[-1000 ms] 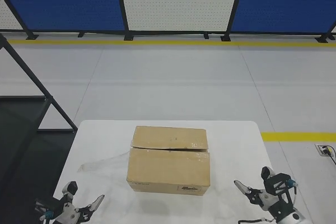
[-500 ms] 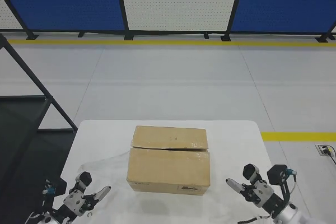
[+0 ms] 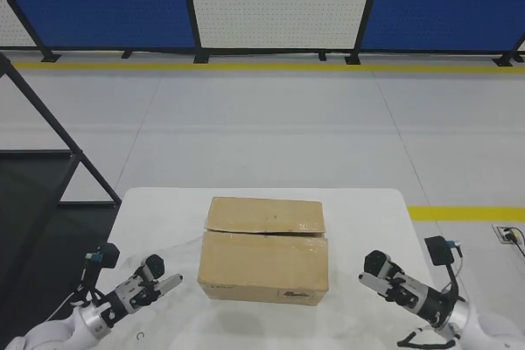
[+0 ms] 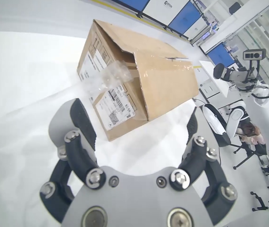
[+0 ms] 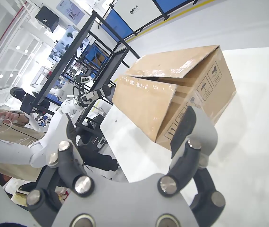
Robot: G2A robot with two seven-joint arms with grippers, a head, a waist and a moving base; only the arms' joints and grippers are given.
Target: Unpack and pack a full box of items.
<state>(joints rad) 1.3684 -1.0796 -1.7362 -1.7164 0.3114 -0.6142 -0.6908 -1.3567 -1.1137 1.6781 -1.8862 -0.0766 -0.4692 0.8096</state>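
A brown cardboard box [image 3: 262, 262] sits in the middle of the white table [image 3: 157, 219], its top flaps folded down with a slit between them. Crumpled clear tape [image 4: 112, 75] clings to the box [image 4: 148, 76] on its labelled end. My left gripper [image 3: 162, 273] hovers open near the table's front left, a short gap from that end; in its wrist view the left gripper [image 4: 136, 124] holds nothing. My right gripper [image 3: 370, 269] is open at the front right, close to the other end of the box [image 5: 172, 88], and the right gripper [image 5: 127, 128] is likewise bare.
A black metal rack [image 3: 35, 175] stands beside the table's left edge. Bare tabletop lies in front of the box and on both sides. Behind the table are grey floor, a yellow line [image 3: 262, 66] and blue panels.
Both arms have come forward from the table's near edge towards the box's two ends. The box has not moved.
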